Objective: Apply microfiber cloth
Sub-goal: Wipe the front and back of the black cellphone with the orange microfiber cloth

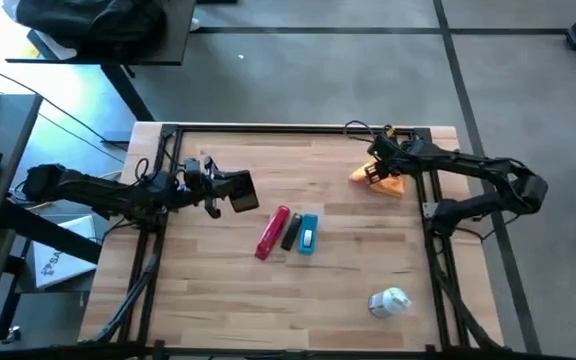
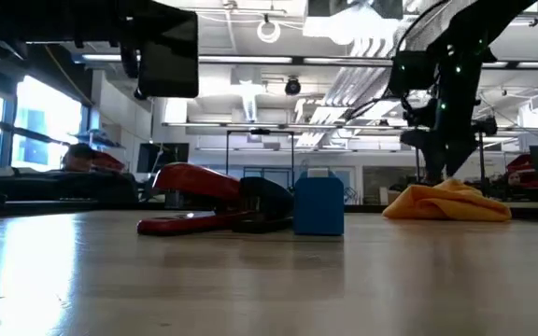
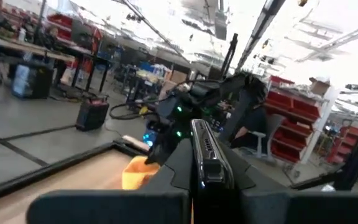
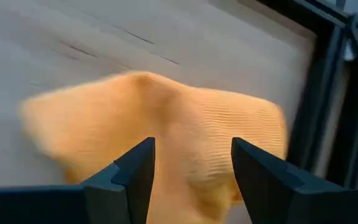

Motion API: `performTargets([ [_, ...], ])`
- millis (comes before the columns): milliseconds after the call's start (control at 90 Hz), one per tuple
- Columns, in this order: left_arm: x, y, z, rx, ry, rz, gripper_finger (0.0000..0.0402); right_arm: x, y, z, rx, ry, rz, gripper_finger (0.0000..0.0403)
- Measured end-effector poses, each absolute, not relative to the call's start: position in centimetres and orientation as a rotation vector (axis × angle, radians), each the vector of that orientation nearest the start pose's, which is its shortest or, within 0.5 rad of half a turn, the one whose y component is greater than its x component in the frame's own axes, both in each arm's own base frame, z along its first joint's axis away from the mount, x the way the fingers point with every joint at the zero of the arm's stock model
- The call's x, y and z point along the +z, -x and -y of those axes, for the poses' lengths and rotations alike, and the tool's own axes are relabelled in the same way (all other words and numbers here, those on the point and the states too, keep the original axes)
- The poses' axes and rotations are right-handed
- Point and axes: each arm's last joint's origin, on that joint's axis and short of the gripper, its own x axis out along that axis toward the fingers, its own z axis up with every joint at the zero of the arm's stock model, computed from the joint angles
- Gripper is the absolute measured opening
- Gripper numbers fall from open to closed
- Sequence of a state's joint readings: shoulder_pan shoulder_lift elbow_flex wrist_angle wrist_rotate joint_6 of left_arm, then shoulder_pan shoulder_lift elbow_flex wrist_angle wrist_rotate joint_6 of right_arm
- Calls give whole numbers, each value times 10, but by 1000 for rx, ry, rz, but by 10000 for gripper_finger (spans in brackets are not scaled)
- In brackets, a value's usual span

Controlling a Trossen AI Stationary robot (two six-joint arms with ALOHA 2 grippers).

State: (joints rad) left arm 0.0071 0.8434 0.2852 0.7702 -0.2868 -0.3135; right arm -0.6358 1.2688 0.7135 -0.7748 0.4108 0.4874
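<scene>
Right gripper (image 4: 192, 163) stood over the soft orange microfiber cloth (image 4: 166, 124), its two dark fingers parted.

The cloth lay crumpled on the wooden worktop (image 1: 348, 290) near the far right corner. The left gripper (image 1: 238, 190) waited above the left edge; whether it was parted I cannot tell.

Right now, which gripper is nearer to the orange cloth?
The right gripper: it is directly over the microfiber cloth, fingers open around a raised fold. The left gripper waits far across the table.
</scene>
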Motion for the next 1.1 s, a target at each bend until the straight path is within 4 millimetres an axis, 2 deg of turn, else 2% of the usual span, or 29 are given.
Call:
performTargets([
  [189, 236, -181, -19, 296, 375, 232, 8, 166, -153, 136, -1165, -629, -1070, 177],
  [289, 233, -186, -23, 299, 412, 236, 8, 156, -151, 134, -1160, -640, -1089, 160],
  [378, 229, -191, -27, 283, 441, 238, 8, 148, -153, 130, -1132, -631, -1136, 116],
  [511, 221, -200, -35, 246, 507, 238, 8, 147, -164, 122, -1003, -533, -1192, 19],
  [600, 213, -206, -43, 262, 553, 226, 8, 165, -180, 116, -953, -405, -1193, 7],
  [689, 207, -209, -52, 291, 609, 243, 8, 197, -199, 107, -941, -201, -1153, 2],
  [789, 202, -212, -65, 345, 657, 258, 8, 235, -229, 90, -862, -1, -1025, 1],
  [889, 201, -219, -77, 386, 706, 262, 8, 262, -259, 68, -742, 170, -865, 1],
  [1022, 201, -237, -82, 383, 759, 254, 8, 280, -295, 39, -625, 365, -658, 0],
  [1100, 203, -250, -83, 368, 788, 256, 8, 280, -312, 27, -573, 468, -579, 0],
])
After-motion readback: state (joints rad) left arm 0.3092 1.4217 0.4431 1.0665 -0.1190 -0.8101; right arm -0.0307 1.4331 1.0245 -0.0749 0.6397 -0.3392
